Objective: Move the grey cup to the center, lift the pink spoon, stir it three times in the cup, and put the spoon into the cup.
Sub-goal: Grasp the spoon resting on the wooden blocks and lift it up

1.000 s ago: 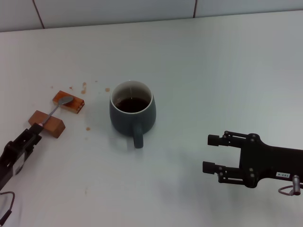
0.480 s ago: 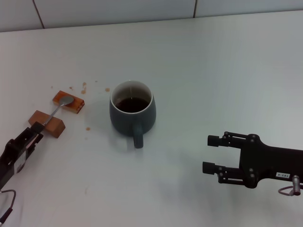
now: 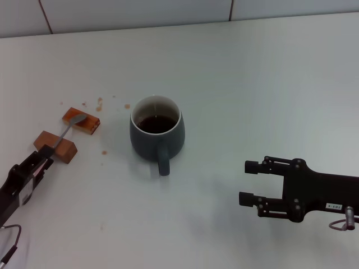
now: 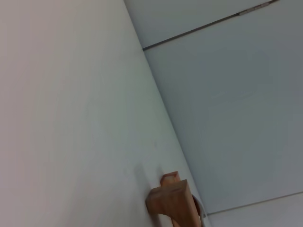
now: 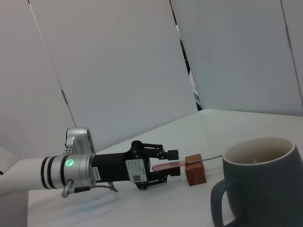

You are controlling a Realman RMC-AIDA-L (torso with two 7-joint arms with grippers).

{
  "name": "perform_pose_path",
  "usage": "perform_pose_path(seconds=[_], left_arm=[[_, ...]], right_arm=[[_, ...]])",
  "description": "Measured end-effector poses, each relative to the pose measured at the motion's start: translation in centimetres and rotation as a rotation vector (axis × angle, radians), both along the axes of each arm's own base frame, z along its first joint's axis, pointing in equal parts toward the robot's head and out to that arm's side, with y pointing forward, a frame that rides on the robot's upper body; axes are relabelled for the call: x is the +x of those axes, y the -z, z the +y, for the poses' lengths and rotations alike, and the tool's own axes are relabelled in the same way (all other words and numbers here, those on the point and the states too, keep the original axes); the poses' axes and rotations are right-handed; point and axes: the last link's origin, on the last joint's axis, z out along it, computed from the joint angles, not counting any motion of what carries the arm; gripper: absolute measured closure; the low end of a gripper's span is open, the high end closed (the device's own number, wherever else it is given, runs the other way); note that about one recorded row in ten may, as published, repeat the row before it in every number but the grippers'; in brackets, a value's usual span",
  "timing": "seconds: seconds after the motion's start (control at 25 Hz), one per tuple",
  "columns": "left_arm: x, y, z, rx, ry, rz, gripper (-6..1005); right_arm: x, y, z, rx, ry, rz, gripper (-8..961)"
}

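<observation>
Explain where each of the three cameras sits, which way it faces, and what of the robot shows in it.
Head view: high, looking down at the table; shows both arms, the left gripper by the spoon, the right gripper idle beside the cup.
Left wrist view: low, facing a wooden block; no robot parts.
Right wrist view: low, looking past the cup to the left gripper around the spoon's handle.
Shared: cup in head and right wrist views.

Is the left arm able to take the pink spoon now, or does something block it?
Probably yes. The left gripper has its fingers open around the handle end of the pink spoon, which lies bridged over two brown blocks. Nothing stands between them.
</observation>
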Motion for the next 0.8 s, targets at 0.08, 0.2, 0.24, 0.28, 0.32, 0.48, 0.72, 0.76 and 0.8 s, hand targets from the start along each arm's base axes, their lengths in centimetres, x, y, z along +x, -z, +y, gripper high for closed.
perform_pose_path(seconds=[0.08, 0.2, 0.24, 0.28, 0.32, 0.48, 0.72, 0.76, 0.8], left_arm=[[0.02, 0.04, 0.0, -0.001, -0.001, -0.002, 613], [0.05, 0.06, 0.05, -0.002, -0.003, -0.007, 611], [0.06, 0.07, 0.06, -0.002, -0.003, -0.007, 611], [0.06, 0.07, 0.08, -0.003, -0.003, -0.009, 610], [0.07, 0.07, 0.09, -0.003, -0.004, -0.01, 610], [0.09, 0.18, 0.06, -0.009, -0.001, -0.005, 629], [0.28, 0.71, 0.4, -0.034, 0.007, 0.012, 781], [0.31, 0.78, 0.46, -0.038, 0.008, 0.015, 811], [0.35, 0.81, 0.5, -0.04, 0.011, 0.018, 822]], right_arm=[[0.0, -0.02, 0.05, 0.0, 0.0, -0.001, 212], [0.0, -0.04, 0.09, 0.001, 0.0, -0.003, 212], [0.0, -0.05, 0.1, 0.001, 0.0, -0.003, 212], [0.0, -0.05, 0.1, 0.001, 0.001, -0.003, 212], [0.0, -0.06, 0.11, 0.001, 0.001, -0.003, 212], [-0.03, -0.06, 0.16, -0.001, 0.001, -0.002, 212], [-0.06, -0.06, 0.22, -0.003, 0.004, -0.002, 213], [-0.07, -0.06, 0.23, -0.003, 0.004, -0.002, 213], [-0.08, -0.06, 0.24, -0.003, 0.004, -0.002, 213]])
